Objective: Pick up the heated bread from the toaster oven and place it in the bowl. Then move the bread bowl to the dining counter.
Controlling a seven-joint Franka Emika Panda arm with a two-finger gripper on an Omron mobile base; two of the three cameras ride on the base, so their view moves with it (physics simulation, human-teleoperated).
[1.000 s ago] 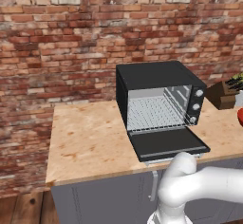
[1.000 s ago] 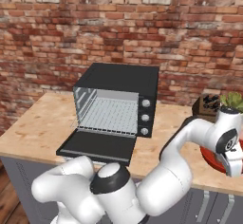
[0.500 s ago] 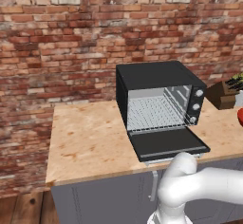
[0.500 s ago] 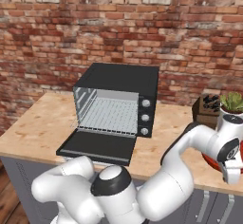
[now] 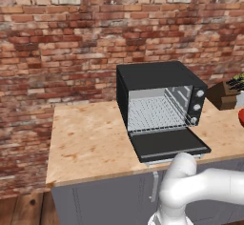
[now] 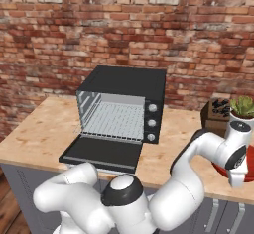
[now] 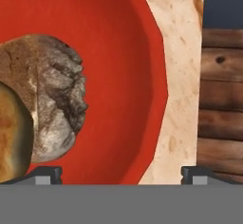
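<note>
smooth glossy red bowl (image 7: pixel 118 52), rough crusty bread (image 7: pixel 52 95), speckled wood-tone counter (image 7: pixel 178 76)

my arm (image 6: pixel 188 188) is glossy white, built of fat rounded links like bent tubes. a dark round cap (image 6: pixel 122 191) sits on the nearest joint, and a dark ring marks the joint near my wrist (image 6: pixel 233 156). the wrist end is a white block with a small dark disc on top. my finger tips (image 7: pixel 47 173) are small, dark and square-edged.
</note>
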